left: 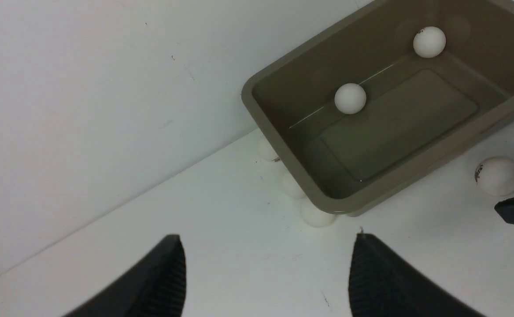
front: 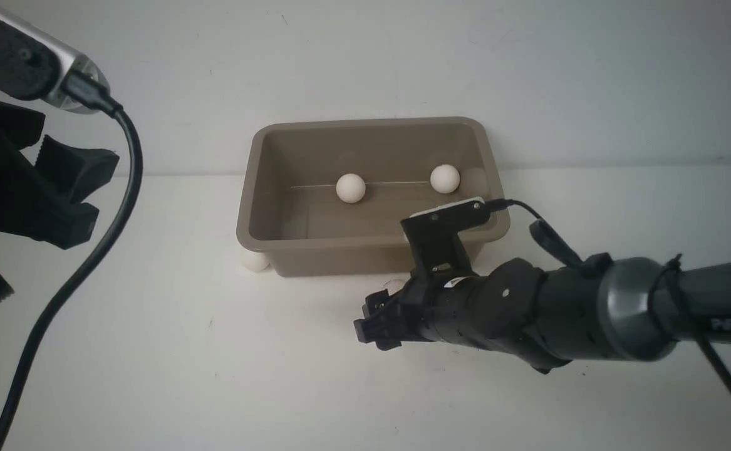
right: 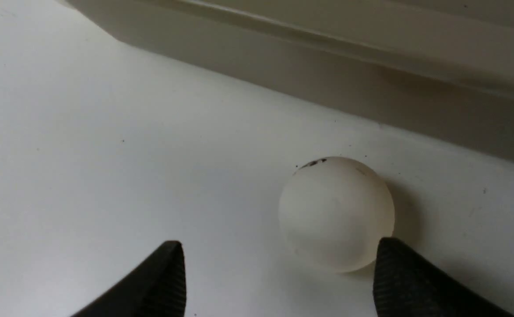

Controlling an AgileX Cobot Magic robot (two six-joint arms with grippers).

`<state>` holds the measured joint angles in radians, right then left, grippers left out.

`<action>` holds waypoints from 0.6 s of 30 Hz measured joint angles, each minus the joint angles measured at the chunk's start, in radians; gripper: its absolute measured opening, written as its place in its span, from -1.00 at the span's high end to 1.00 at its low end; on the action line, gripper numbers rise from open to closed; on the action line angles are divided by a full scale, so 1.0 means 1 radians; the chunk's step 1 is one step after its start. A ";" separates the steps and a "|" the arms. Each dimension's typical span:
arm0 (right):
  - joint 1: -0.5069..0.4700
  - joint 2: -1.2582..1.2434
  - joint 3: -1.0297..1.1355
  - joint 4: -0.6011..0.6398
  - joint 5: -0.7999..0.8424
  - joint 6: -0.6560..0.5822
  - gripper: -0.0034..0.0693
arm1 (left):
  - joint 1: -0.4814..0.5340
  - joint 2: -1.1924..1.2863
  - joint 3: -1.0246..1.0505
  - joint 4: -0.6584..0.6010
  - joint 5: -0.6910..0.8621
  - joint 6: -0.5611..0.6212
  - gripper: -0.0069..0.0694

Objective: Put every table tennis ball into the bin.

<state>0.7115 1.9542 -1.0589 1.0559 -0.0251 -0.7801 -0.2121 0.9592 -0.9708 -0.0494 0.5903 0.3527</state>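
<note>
- White marked ball (right: 336, 213) sits on the table (front: 152, 351), just beside the near wall of the grey-brown bin (front: 249, 207); two balls (front: 350, 188) lie inside.
- Right gripper (right: 279, 246) is low, jaws spread, with the ball off-centre near one finger: this looks like the pick-up step.
- Next move: centre on the ball, then close gently, since it may roll.
- Left gripper (left: 268, 240) hangs empty with its jaws apart; more balls (left: 316, 215) hug the bin's corner.

Bin (front: 340, 258): smooth moulded plastic, grey-brown, faint sheen inside.
Table tennis balls (front: 350, 188): matt white, smooth shell.
Worktop (front: 183, 351): white, smooth, matt, a few dark specks.
Right claw (right: 279, 246), pads (right: 164, 281): black, finely ribbed, matt.
</note>
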 joint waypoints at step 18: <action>-0.013 0.034 -0.044 0.001 -0.054 -0.001 -0.51 | 0.000 0.000 0.000 0.001 0.000 0.000 -0.35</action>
<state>0.6989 1.9886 -1.1030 1.0566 -0.0786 -0.7811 -0.2121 0.9592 -0.9708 -0.0486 0.5903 0.3527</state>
